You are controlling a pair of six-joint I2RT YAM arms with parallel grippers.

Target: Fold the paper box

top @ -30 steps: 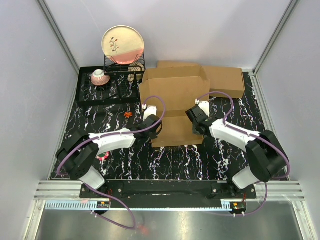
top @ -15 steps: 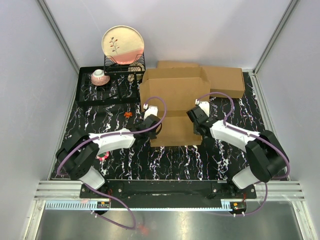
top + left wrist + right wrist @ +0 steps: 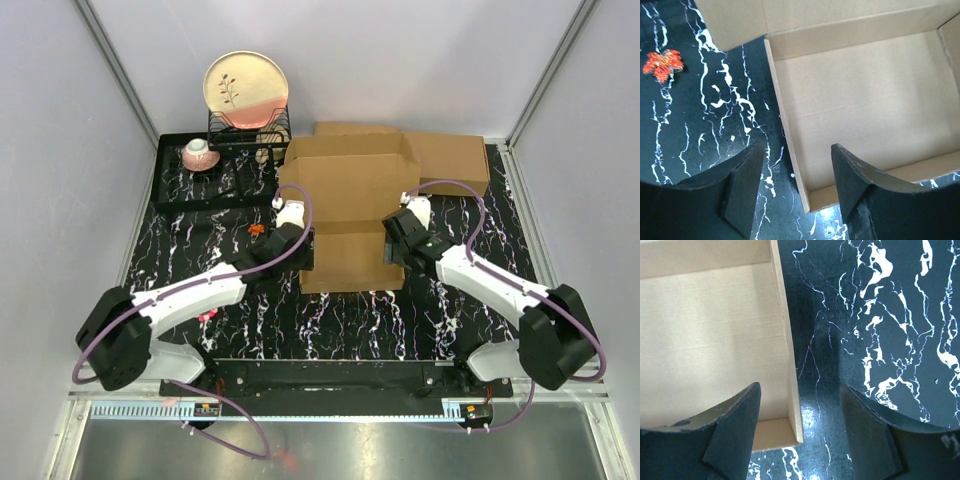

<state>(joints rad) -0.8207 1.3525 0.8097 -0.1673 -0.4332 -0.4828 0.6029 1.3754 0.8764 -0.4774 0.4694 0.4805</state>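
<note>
The paper box (image 3: 350, 215) is a brown cardboard mailer, a shallow open tray in the middle of the black marbled table with its lid flap standing up at the back. My left gripper (image 3: 297, 228) is open above the box's left wall (image 3: 788, 145), one finger inside and one outside. My right gripper (image 3: 398, 238) is open above the right wall (image 3: 789, 365), also straddling it. Neither gripper touches the cardboard. The box's bare inside (image 3: 865, 100) shows in both wrist views (image 3: 710, 335).
Two flat brown boxes (image 3: 440, 158) lie behind the paper box at the back right. A black tray (image 3: 170, 190) with a dish rack, a plate (image 3: 246, 88) and a cup (image 3: 199, 155) sits back left. A small red-orange leaf (image 3: 662, 64) lies left of the box.
Both grippers have lifted almost straight up. The box has not visibly moved.
</note>
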